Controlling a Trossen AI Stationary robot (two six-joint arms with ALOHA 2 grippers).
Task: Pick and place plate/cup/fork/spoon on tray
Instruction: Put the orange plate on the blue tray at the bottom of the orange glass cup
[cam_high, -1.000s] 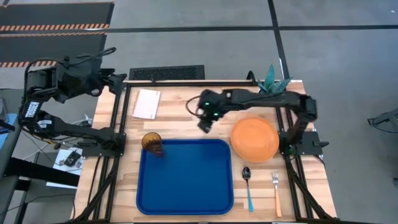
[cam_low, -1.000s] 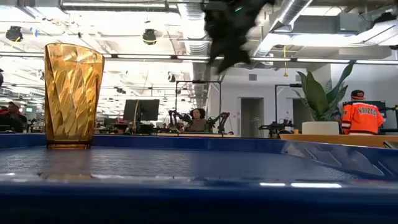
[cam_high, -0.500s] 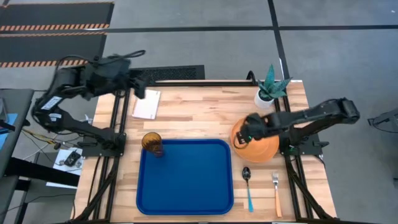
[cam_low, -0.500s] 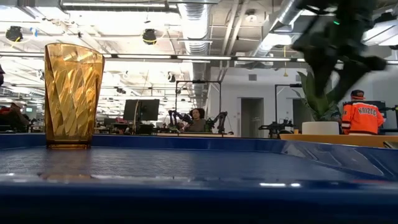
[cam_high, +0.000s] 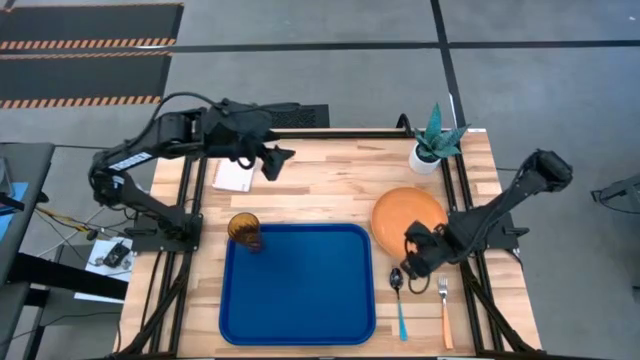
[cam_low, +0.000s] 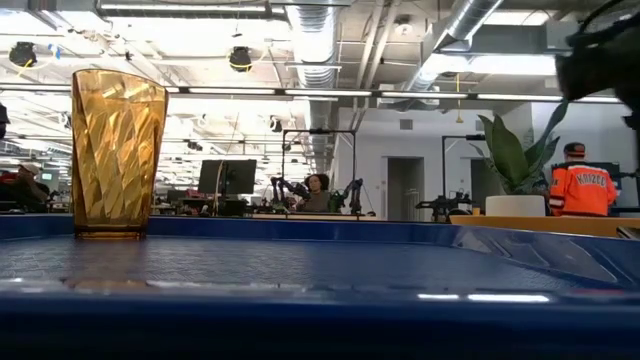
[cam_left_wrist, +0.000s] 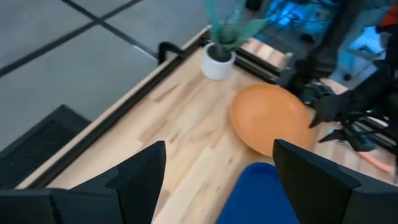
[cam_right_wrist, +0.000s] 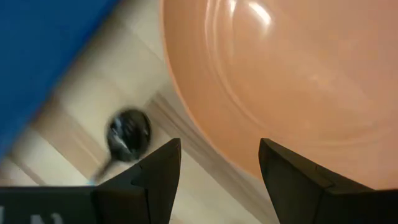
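Observation:
The blue tray (cam_high: 297, 285) lies at the table's near middle. The amber cup (cam_high: 245, 230) stands upright at the tray's far left corner; it also shows in the low view (cam_low: 117, 152). The orange plate (cam_high: 408, 220) lies flat on the table right of the tray. The spoon (cam_high: 398, 292) and the fork (cam_high: 444, 310) lie near the table's near right edge. My right gripper (cam_high: 418, 258) is open, low over the plate's near edge (cam_right_wrist: 249, 93) and the spoon's bowl (cam_right_wrist: 129, 132). My left gripper (cam_high: 272, 160) is open above the table's far left part.
A pale notepad (cam_high: 235, 167) lies at the far left under the left arm. A white pot with a green plant (cam_high: 432, 140) stands at the far right corner. People show in the room behind the table in the low view (cam_low: 582, 182).
My right gripper has swung from above the table's far middle toward the right and then toward the near edge, coming down to the plate's near edge by the spoon. My left gripper has come in from beyond the table's left edge to over the far left part.

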